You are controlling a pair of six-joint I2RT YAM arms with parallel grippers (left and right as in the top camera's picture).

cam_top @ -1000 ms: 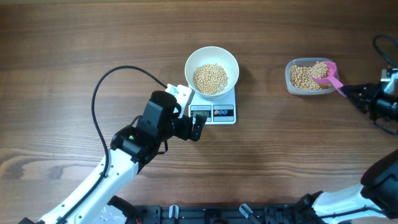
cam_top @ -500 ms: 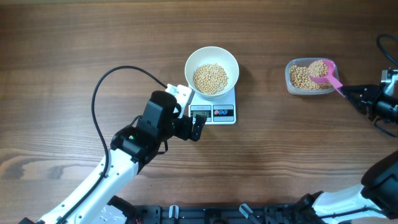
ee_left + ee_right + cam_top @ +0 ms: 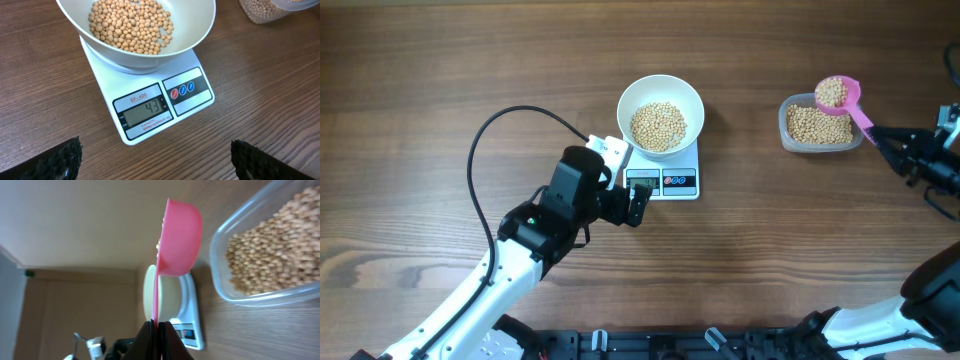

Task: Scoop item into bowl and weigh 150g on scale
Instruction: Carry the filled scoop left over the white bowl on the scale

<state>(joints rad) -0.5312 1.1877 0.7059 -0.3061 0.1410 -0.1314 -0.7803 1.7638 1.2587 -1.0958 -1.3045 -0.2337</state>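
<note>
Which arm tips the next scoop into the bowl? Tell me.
Right. The right tool is shut on the pink scoop, loaded with beans by the tub; the left tool is open, empty, beside the scale.

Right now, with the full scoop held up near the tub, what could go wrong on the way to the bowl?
1. The pink scoop is heaped with beans. Some could roll off onto the table between the tub and the bowl.
2. The scoop is held only at its handle end, so it may tilt.
3. The left arm has its open jaws close to the scale. A nudge could upset the reading.
</note>
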